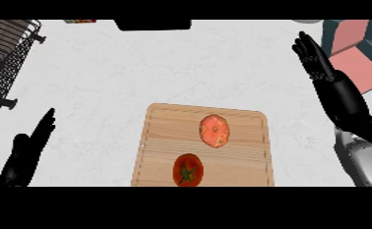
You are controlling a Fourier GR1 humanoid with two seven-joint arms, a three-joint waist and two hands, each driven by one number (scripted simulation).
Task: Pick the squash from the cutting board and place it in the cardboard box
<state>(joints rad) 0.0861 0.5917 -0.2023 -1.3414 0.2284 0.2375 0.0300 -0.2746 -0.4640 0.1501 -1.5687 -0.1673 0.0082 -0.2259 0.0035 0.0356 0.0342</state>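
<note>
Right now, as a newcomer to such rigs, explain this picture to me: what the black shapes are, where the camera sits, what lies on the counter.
This picture is taken from the robot's head, looking steeply down at a white counter. The black shapes are its hands on grey forearms: the left robot hand at lower left, the right robot hand at the right edge. Both are open, fingers straight, holding nothing. On the wooden cutting board lie a pale orange oval piece, probably the squash, and a red round fruit with a green stem. A box with open flaps shows at upper right, a dark wire rack at upper left.
</note>
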